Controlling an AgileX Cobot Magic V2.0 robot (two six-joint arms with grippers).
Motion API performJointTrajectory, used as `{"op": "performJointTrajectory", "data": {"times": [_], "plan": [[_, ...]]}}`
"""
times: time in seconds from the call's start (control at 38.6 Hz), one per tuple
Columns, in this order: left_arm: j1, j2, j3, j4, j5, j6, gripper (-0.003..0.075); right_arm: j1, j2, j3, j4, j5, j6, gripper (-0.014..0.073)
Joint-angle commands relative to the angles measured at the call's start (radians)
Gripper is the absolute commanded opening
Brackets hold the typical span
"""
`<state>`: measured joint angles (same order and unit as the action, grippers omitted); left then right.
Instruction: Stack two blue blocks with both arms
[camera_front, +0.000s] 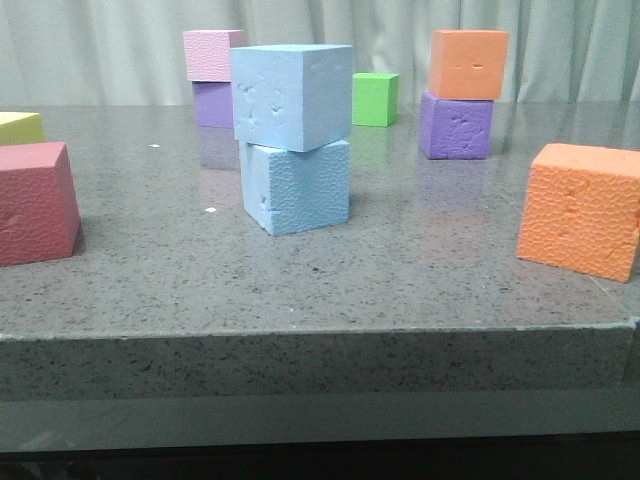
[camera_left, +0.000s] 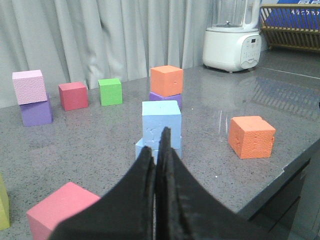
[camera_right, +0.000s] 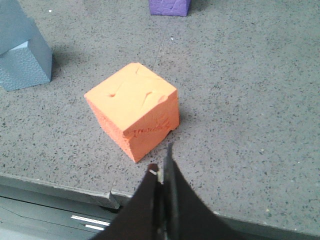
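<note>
Front: smooth blue block (camera_front: 292, 95) is set on pebbled blue block (camera_front: 296, 187) mid-table, twisted and overhanging, so stack judged done. Left wrist: left gripper (camera_left: 159, 150) pressed closed, empty, kept off the stack. Right wrist: right gripper (camera_right: 162, 167) closed, nothing held (parked by orange block (camera_right: 134, 116) at the front edge).

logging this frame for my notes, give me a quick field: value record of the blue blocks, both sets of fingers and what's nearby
stack: smooth dented sky-blue foam cube sits on pebbled sky-blue foam cube, top one twisted and overhanging
stack contact: nothing gripping it
left fingers: shut, empty, back from the stack
right fingers: shut, empty, above the table edge beside large orange foam cube
other stacks: orange cube on purple cube; pink cube on purple cube
surface: grey speckled stone table
task state: blue blocks look stacked
</note>
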<state>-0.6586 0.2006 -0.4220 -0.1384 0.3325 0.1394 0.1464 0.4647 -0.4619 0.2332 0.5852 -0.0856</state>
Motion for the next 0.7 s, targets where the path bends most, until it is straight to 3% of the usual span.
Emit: {"op": "performJointTrajectory", "data": {"times": [0.0,0.54,0.67], "plan": [[-0.006,0.009,-0.027,-0.012,-0.072,-0.008,-0.0020,-0.005,0.004,-0.028,0.002,-0.069,-0.011,-0.0071],[-0.006,0.009,-0.020,-0.010,-0.081,-0.008,-0.0020,-0.005,0.004,-0.028,0.002,-0.069,-0.011,-0.0071],[-0.006,0.009,0.023,0.125,-0.152,-0.120,-0.0020,-0.005,0.004,-0.028,0.002,-0.069,-0.011,-0.0071]]}}
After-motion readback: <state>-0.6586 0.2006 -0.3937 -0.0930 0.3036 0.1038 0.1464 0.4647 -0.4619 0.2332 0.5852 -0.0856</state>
